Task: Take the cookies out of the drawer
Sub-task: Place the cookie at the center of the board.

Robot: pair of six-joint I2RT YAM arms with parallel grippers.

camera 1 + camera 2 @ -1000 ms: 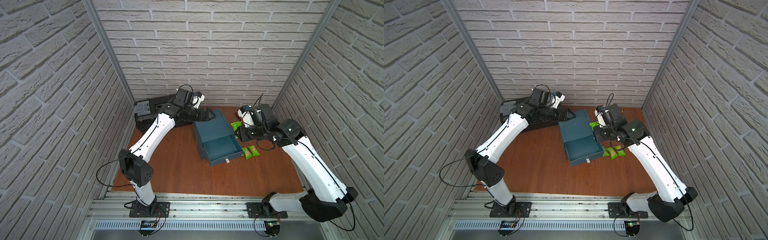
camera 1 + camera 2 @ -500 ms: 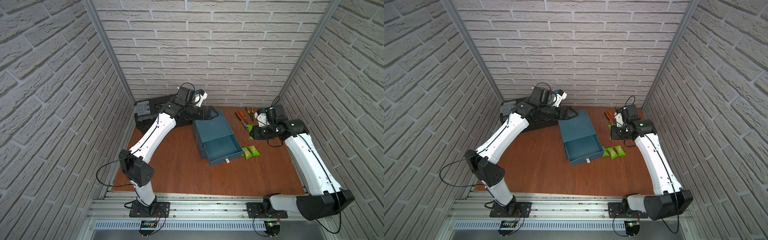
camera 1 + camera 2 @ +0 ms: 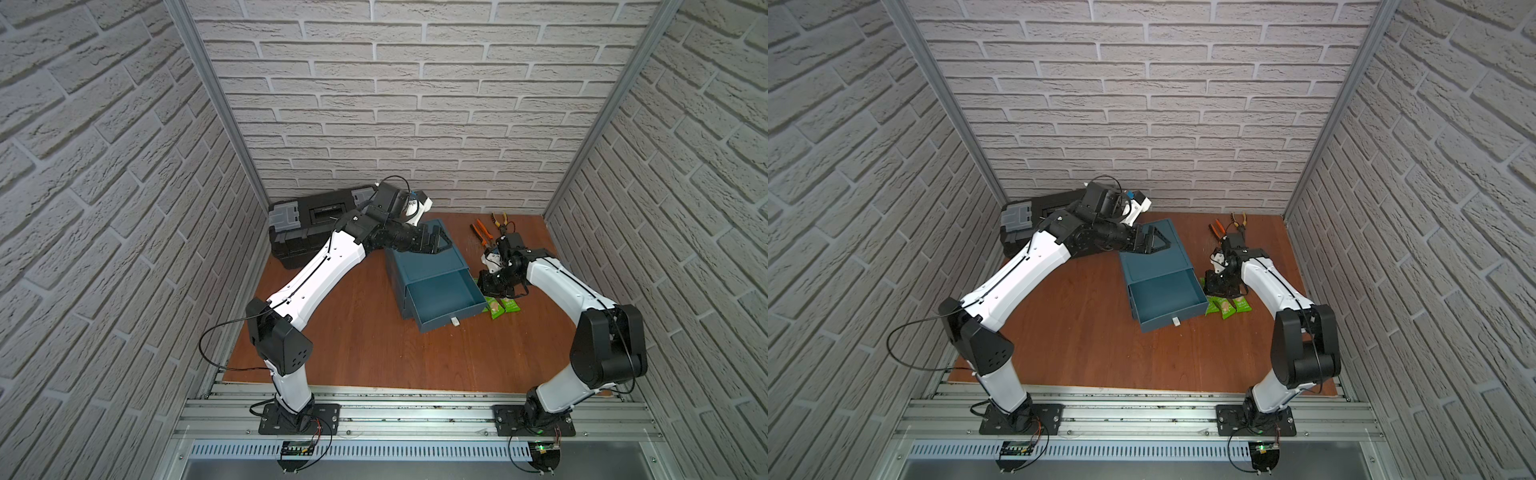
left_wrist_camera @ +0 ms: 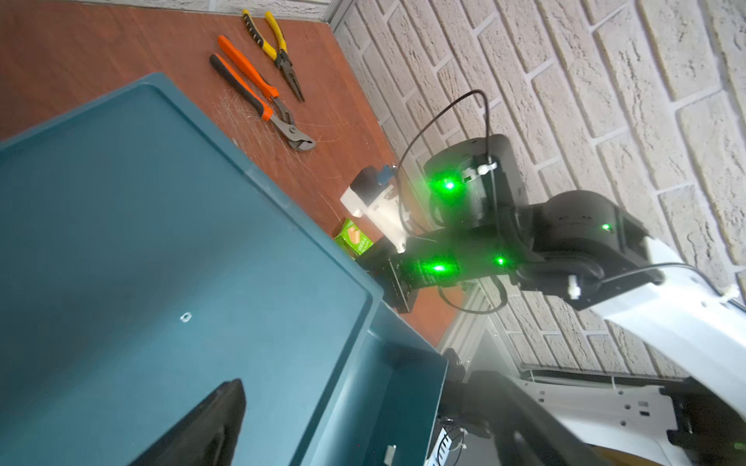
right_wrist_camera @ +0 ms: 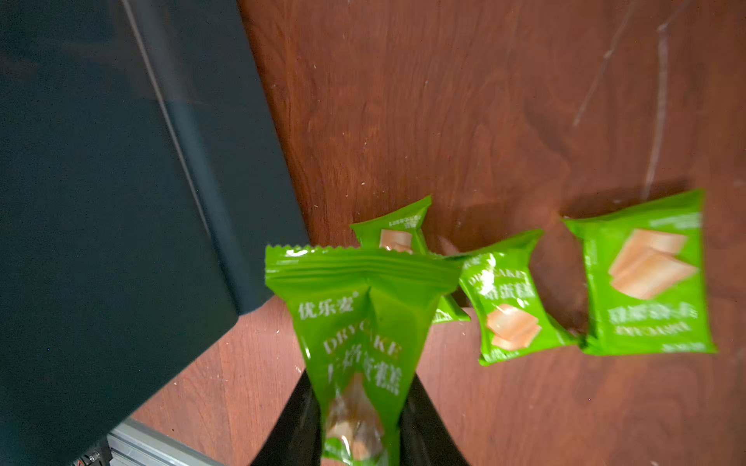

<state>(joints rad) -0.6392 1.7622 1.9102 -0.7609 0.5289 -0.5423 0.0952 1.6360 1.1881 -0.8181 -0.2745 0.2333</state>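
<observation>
From the left of a top view, past the black toolbox (image 3: pixel 311 226), the left gripper (image 3: pixel 434 243) sits on top of the teal cabinet (image 3: pixel 432 264) near mid-frame, which we read as bracing it against sliding; its jaws are parted wide. Below it the drawer (image 3: pixel 444 293) stands pulled out, its floor bare as far as we see. Just right of the drawer, the right gripper (image 5: pixel 359 407) is clenched on one green cookie packet (image 5: pixel 359 318), pinched by one end so it hangs above the table (image 5: pixel 484 101). Three more cookies (image 5: pixel 508 302) lie there, so we judge this the drop-off pile. Orange-handled pliers (image 3: pixel 482 233) lie higher in frame, apart.
</observation>
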